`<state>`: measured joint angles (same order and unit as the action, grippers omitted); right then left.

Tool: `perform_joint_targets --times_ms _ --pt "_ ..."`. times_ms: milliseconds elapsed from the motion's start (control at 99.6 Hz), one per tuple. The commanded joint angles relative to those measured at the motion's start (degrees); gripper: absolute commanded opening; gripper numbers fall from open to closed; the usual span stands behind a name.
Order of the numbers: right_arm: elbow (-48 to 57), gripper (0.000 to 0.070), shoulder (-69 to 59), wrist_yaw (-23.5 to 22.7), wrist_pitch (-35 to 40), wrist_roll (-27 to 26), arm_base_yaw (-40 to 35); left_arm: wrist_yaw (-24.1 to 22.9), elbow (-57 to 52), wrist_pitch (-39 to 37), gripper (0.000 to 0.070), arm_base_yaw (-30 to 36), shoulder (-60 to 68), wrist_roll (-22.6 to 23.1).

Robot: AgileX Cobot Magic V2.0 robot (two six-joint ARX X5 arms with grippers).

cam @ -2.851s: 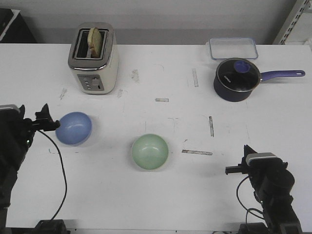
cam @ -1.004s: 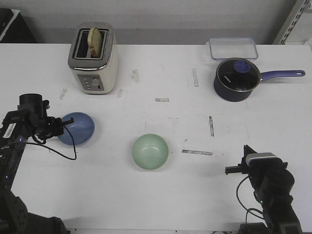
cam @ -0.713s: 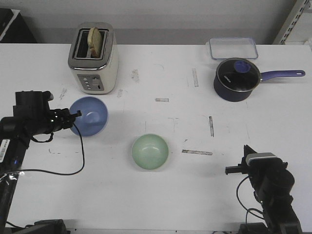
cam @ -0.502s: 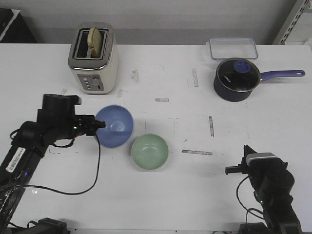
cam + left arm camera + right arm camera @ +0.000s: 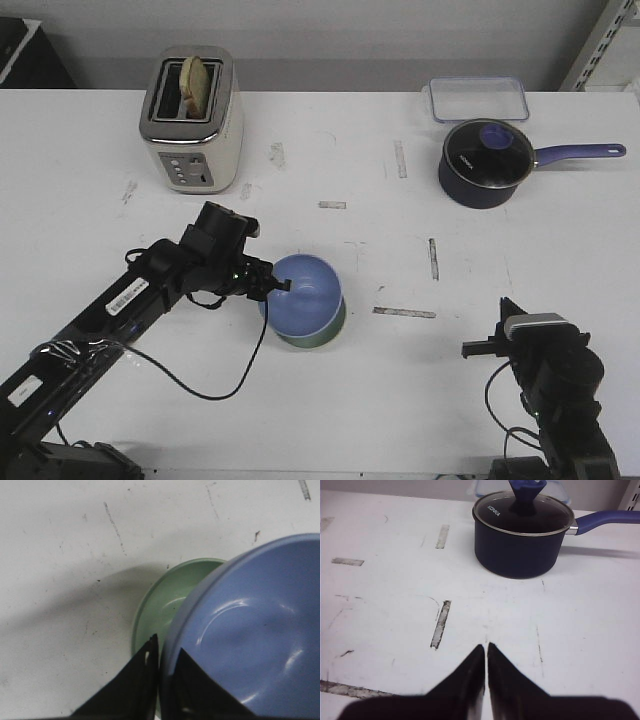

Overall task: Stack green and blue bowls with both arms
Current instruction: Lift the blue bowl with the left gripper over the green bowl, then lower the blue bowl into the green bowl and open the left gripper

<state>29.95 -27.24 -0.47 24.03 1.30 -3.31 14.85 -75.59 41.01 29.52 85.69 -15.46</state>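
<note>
Left arm extends across the table toward its middle. Left gripper is clamped on the rim of the blue bowl: in the left wrist view one finger lies outside the wall and the other inside, with the rim pinched between them. The blue bowl projects forward from the jaws, mouth up and somewhat tilted, directly above the green bowl. The green bowl stands on the table just beyond and beneath the fingertips, showing only as a crescent past the blue rim. Whether the two bowls touch cannot be told from either view. A rim grip is judged suitable here because it leaves the underside of the blue bowl free to seat inside the green one; the nesting does not appear complete. Further right, the right gripper rests near the table's near edge, well apart from both bowls, with its fingers pressed together on nothing. Well ahead of those jaws stands the navy lidded saucepan, uninvolved. The right arm appears parked clear of the stacking area, presumably to avoid obstructing the left.
</note>
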Motion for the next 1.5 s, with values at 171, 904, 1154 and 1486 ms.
perform_joint_targets --times_ms 171,904,1154,1486 --pt "0.6 0.0000 -0.2 -0.2 -0.4 0.0 -0.1 -1.9 -1.0 0.2 0.0000 0.5 4.4 -0.4" --pt "0.6 0.0000 -0.2 -0.2 -0.5 0.0 -0.1 -1.7 -1.2 -0.4 0.0635 2.7 4.7 -0.5" --pt "0.6 0.0000 -0.2 -0.2 -0.5 0.0 -0.1 -1.7 -7.2 2.9 0.0566 2.2 4.5 -0.4" --pt "0.6 0.0000 -0.2 -0.2 -0.4 0.0 -0.1 -1.9 -19.8 12.1 0.0002 -2.6 4.2 6.0"
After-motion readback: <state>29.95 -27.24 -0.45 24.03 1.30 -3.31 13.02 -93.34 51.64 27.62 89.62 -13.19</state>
